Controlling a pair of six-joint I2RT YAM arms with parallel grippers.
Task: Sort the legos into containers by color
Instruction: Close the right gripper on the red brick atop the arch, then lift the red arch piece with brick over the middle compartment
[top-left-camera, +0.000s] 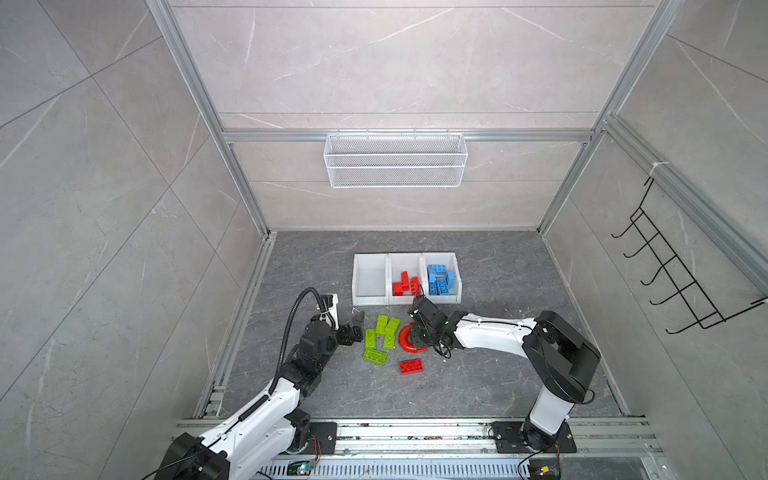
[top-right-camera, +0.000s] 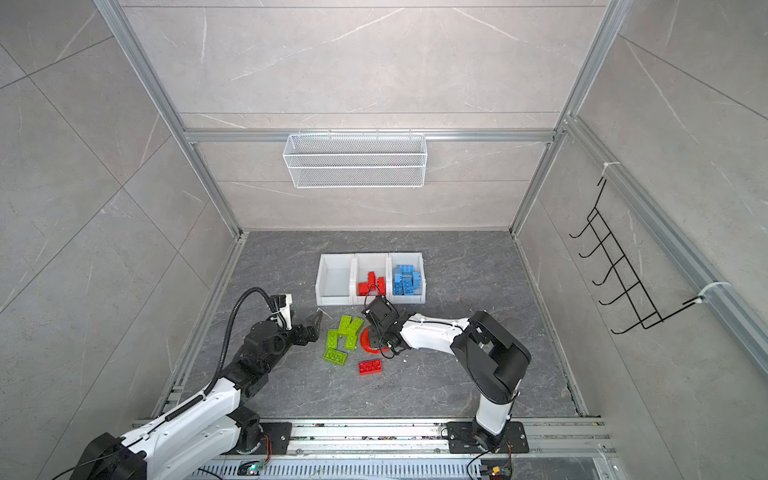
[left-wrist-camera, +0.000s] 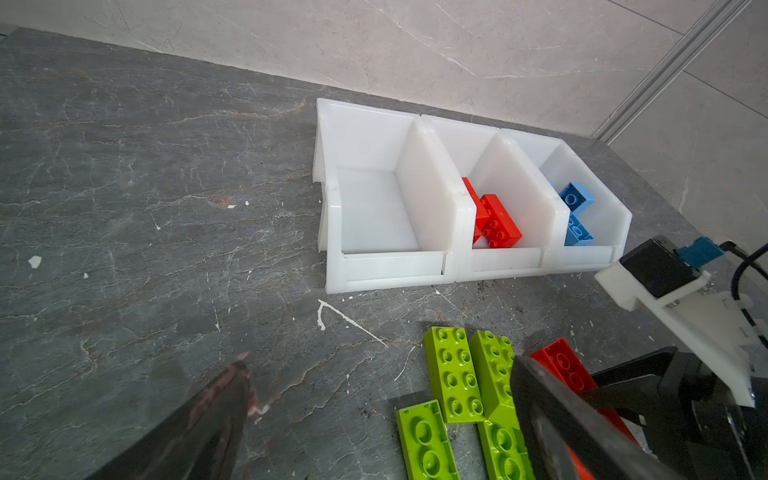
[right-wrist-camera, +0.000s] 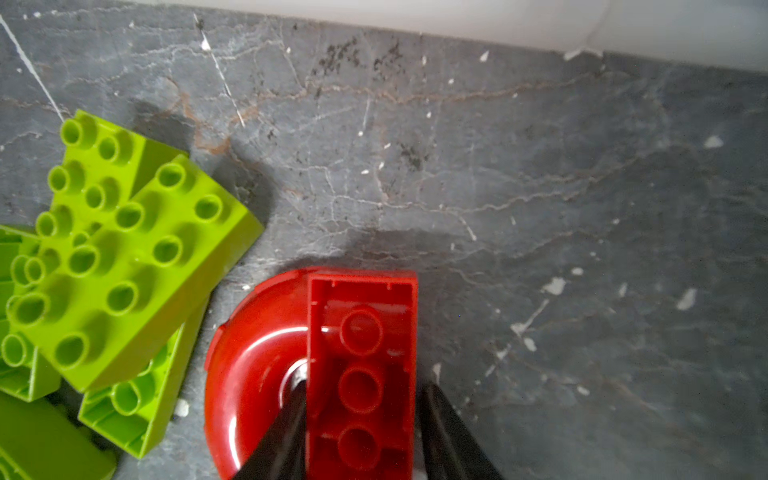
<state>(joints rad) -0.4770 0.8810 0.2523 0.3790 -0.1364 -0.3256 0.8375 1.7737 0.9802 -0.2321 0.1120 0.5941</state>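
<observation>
My right fingers (right-wrist-camera: 282, 440) flank the red arch (right-wrist-camera: 361, 374) lying on the table (right-wrist-camera: 540, 187), clamped or not I cannot tell, left fingers (left-wrist-camera: 216, 415) wide apart; pinched at one end, it could swing loose short of the red bin (top-left-camera: 405, 262).

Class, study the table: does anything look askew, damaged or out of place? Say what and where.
The green bricks lie in a loose heap, with one tilted brick leaning across others. The red arch piece lies on its side, hollow underside showing. White flecks and scratches mark the tabletop.
</observation>
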